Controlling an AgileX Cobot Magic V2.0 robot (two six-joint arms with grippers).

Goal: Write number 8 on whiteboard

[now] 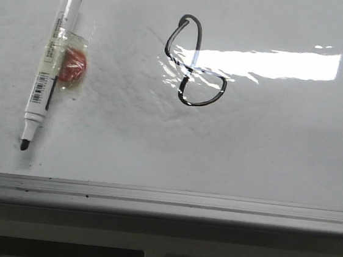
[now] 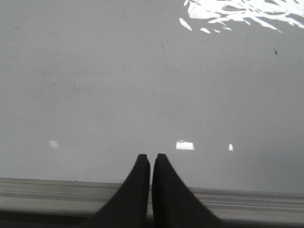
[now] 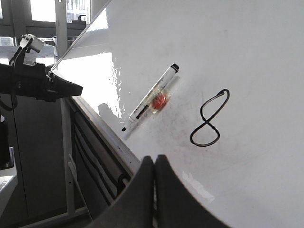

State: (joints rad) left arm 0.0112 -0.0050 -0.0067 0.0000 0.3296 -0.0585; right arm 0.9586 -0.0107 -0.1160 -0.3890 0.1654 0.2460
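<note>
glossy whiteboard (image 1: 266,157) fills the scene, grey edge strip along its near side. number 8 (image 1: 194,61) sits mid-board, done, slanted. marker (image 1: 51,60) lies uncapped to its left, tip toward the strip. left tool (image 2: 151,156) & right tool (image 3: 154,157) both closed, empty, hanging at the strip; lots of bare board around.

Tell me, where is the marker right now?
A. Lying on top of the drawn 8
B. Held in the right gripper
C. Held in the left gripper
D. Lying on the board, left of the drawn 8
D. The marker lies uncapped on the whiteboard, off to the left of the number 8, and neither the left gripper nor the right gripper holds anything.
</note>
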